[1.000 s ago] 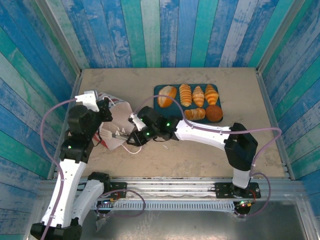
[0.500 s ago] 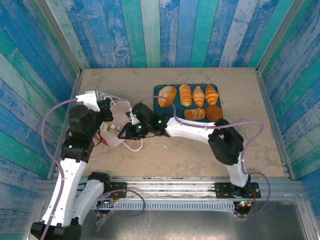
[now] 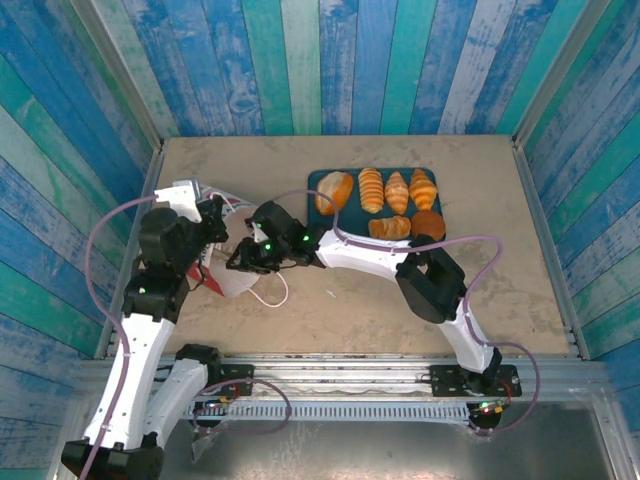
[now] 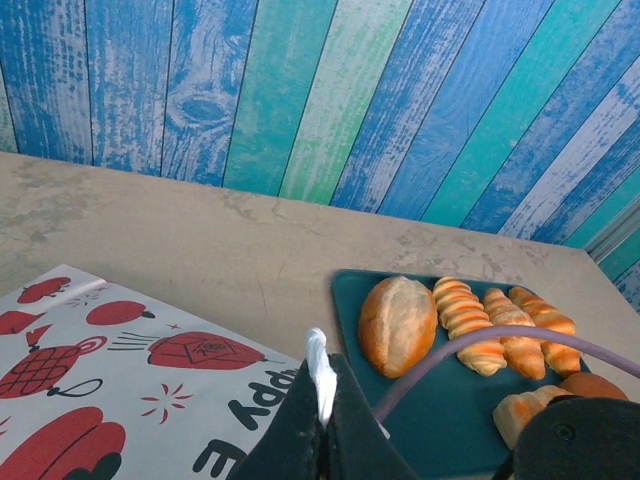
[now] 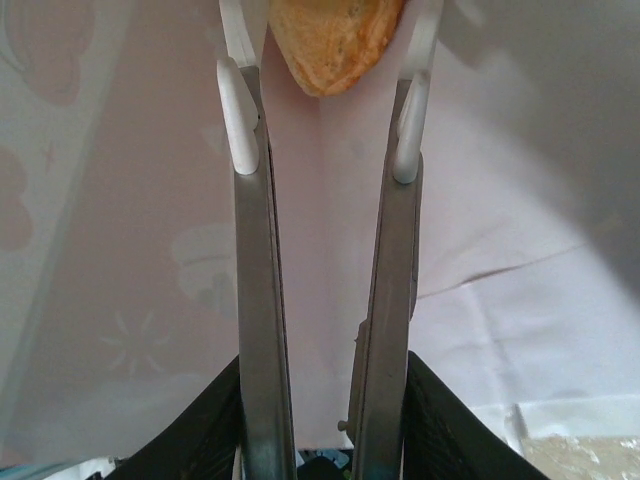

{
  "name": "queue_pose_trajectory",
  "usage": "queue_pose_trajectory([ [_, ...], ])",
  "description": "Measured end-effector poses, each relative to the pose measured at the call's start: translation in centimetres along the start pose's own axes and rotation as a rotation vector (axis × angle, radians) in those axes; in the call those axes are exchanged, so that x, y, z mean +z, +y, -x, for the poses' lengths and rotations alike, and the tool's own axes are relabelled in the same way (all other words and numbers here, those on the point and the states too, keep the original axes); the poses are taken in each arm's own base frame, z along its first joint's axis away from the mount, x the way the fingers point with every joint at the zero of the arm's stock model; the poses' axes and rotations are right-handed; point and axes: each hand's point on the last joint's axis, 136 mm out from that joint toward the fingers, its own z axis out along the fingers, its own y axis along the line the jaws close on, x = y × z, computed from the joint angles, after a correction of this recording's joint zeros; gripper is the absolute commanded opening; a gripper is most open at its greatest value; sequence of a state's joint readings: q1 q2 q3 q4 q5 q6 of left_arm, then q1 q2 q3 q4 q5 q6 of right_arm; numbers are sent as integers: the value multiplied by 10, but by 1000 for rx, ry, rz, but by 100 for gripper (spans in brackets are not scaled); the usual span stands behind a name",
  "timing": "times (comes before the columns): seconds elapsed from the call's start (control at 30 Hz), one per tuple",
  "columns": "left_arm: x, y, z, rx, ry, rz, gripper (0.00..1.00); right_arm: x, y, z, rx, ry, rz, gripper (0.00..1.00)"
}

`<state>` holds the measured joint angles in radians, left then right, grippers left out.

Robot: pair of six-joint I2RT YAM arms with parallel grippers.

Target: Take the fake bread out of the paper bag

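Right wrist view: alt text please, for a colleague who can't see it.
A golden piece of fake bread sits between the tips of the right claw, inside the pale paper bag. Whether the fingers pinch it is unclear.

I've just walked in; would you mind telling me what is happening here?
The left gripper is pinched shut on the edge of the paper bag. The right gripper is inside the bag, its fingers either side of a fake bread piece; whether it grips is unclear. Six pastries lie on the teal tray.

light: bright, even | shadows: soft | right wrist: pinkish, diffuse, slightly soft
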<state>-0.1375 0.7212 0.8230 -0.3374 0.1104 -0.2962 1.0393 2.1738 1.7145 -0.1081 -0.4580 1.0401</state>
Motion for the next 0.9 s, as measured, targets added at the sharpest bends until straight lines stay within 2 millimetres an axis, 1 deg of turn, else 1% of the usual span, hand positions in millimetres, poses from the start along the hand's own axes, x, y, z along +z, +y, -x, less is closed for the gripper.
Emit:
queue_pose_trajectory([
  [0.1, 1, 0, -1, -1, 3, 0, 0, 4, 2, 2, -4, 0, 7, 37],
  [0.33, 4, 1, -3, -14, 16, 0, 0, 5, 7, 4, -13, -10, 19, 38],
  [0.4, 5, 1, -4, -16, 19, 1, 0, 7, 10, 5, -16, -14, 25, 39],
  [0.57, 6, 1, -5, -17, 21, 1, 0, 12, 6, 4, -11, -17, 17, 40],
  [0.77, 6, 1, -5, -18, 26, 0, 0, 27, 0, 8, -1, -10, 20, 37],
  [0.87, 7, 0, -6, -18, 28, -5, 0, 30, -2, 7, 1, -6, 17, 33],
  [0.9, 7, 0, -6, -17, 29, -8, 0, 30, -2, 7, -2, -7, 16, 29],
])
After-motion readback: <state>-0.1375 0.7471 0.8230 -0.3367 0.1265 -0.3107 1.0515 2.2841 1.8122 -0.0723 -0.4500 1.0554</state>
